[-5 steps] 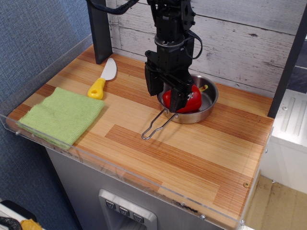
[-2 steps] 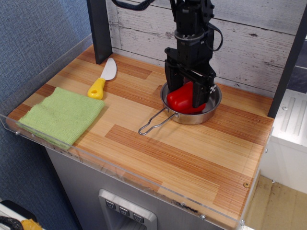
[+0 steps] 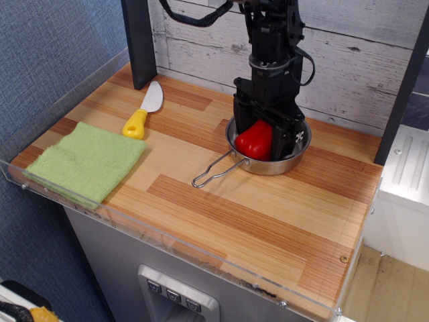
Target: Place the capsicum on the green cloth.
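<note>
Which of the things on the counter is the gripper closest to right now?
The red capsicum in the steel pan. The gripper is down around it, while the knife and green cloth lie far off to the side.

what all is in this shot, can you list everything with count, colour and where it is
capsicum: 1, glossy red, in the steel pan, between the tool's fingers
steel pan: 1, silver with a wire handle pointing front-left, back right of the table
green cloth: 1, lime green, flat at the front left corner
knife: 1, yellow handle and pale blade, on the table behind the cloth
table: 1, striped wood with a clear plastic rim
robot arm: 1, black, reaching down over the pan
tool: 1, black, lowered into the pan around the capsicum; whether it grips cannot be told
</note>
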`<state>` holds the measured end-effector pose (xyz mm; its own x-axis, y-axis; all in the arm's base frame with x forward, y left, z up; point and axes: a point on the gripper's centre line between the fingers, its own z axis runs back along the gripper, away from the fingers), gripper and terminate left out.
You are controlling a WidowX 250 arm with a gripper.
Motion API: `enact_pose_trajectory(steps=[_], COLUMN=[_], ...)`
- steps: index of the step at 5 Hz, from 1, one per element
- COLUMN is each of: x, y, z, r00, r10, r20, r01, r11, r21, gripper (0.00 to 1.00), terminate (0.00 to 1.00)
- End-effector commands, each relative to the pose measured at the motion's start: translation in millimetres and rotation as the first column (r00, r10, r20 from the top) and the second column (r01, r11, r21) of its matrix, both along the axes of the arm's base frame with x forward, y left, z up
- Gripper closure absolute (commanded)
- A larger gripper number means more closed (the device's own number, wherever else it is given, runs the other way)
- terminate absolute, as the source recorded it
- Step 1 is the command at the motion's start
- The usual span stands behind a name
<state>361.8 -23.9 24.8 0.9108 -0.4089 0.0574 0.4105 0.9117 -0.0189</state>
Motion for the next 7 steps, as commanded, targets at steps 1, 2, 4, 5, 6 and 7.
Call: enact_pose_trajectory(steps=[1, 2, 4, 5, 6, 7], x=[-3, -7, -24, -41, -64, -87], y=[-4, -3, 10, 30, 60, 101], z=[14, 45, 124, 139, 135, 125], r00=[0.999, 0.994, 0.964, 0.953, 0.947, 0.946], r10=[0.004, 0.031, 0.154, 0.212, 0.25, 0.272], r20=[0.054, 0.102, 0.215, 0.217, 0.2, 0.175], r01=[-0.005, -0.033, -0.148, -0.204, -0.241, -0.269], r11=[1.0, 0.999, 0.988, 0.977, 0.968, 0.962], r21=[0.027, 0.017, -0.044, -0.06, -0.066, -0.043], gripper=[1.0, 1.0, 1.0, 1.0, 1.0, 1.0], terminate=[0.0, 0.0, 0.0, 0.0, 0.0, 0.0])
